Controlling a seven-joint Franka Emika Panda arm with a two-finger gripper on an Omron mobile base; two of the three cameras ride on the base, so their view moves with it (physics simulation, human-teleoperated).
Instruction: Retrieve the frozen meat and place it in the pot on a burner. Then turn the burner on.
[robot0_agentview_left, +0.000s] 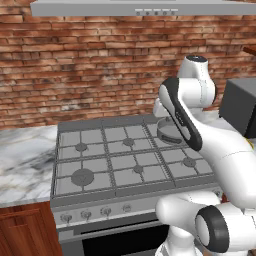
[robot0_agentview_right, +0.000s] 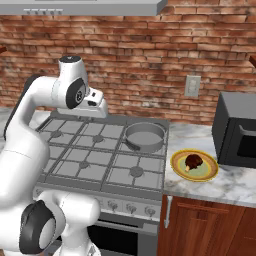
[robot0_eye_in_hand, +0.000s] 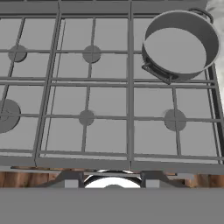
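Observation:
The frozen meat (robot0_agentview_right: 193, 161), a small dark reddish-brown lump, lies on a yellow plate (robot0_agentview_right: 207, 173) on the counter right of the stove. The empty grey pot (robot0_agentview_right: 145, 144) (robot0_agentview_left: 168, 134) (robot0_eye_in_hand: 177, 48) stands on the back right grate square and hides the burner under it. Just in front of the pot, the front right burner cap (robot0_eye_in_hand: 175, 119) (robot0_agentview_right: 136, 171) is bare. My gripper (robot0_eye_in_hand: 112, 178) hangs high over the stove's front edge, left of the pot and far from the meat. It is open, its fingertips (robot0_eye_in_hand: 72, 179) wide apart with nothing between them.
A black microwave (robot0_agentview_right: 238, 131) (robot0_agentview_left: 241, 106) stands on the counter behind the plate. The largest wide-ringed burner (robot0_agentview_left: 82, 176) (robot0_eye_in_hand: 4, 114) is at the stove's front left. A row of knobs (robot0_agentview_right: 114, 204) (robot0_agentview_left: 86, 215) runs along the stove front. A range hood (robot0_agentview_left: 135, 7) hangs above.

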